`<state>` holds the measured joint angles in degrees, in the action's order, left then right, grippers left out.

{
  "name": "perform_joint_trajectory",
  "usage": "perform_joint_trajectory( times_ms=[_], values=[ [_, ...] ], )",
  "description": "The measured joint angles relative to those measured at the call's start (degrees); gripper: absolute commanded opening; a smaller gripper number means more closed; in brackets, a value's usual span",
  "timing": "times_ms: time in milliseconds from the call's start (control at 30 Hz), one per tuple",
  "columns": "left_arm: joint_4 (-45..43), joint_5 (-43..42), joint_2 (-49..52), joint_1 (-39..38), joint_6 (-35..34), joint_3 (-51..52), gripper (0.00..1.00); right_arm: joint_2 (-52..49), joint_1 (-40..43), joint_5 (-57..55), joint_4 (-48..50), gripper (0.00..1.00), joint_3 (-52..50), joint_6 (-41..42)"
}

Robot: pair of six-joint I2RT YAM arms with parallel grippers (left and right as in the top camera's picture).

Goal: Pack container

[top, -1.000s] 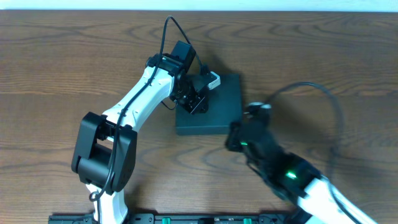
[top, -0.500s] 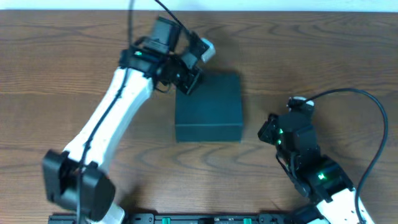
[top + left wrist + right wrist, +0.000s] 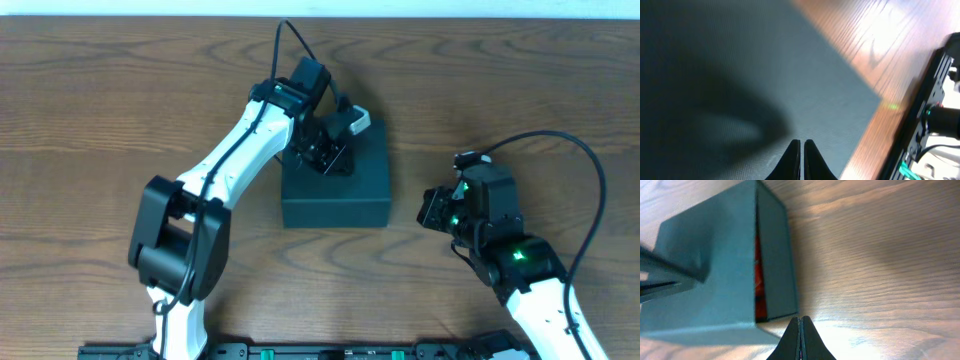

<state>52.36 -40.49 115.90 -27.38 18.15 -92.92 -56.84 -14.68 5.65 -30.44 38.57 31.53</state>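
From above, the container (image 3: pixel 335 190) sits in the middle of the brown wood tabletop (image 3: pixel 90 110) with its lid slightly open. The white left arm (image 3: pixel 235 165) reaches in from the lower left. Its left jaws are over the middle of the container's top. The right arm (image 3: pixel 520 275) is at the lower right. Its right jaws point at the container's right side, a little apart from it. In the left wrist view, the dark top of the container (image 3: pixel 740 75) fills most of the frame, and the tabletop (image 3: pixel 875 40) shows in the upper right. The left jaws are at the bottom middle, pressed shut with nothing between them, close over the top. In the right wrist view, the container (image 3: pixel 705 265) is on the left, and a thin gap in its side shows something red (image 3: pixel 759 265) inside. The right jaws are at the bottom middle, shut tight and empty, near the container's lower corner.
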Motion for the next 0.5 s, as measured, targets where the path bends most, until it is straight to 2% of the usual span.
perform_joint_trajectory(
  times_ms=[267, 500],
  values=[
    [1.1, -1.2, 2.3, 0.4, 1.8, -0.4, 0.06, -2.2, -1.2, 4.6, -3.3, 0.02, 0.0, -2.8],
    [1.4, -2.0, 2.9, 0.6, 1.8, -0.8, 0.06, -11.1, -10.4, 5.3, 1.6, 0.02, -0.2, -3.3]
  ],
)
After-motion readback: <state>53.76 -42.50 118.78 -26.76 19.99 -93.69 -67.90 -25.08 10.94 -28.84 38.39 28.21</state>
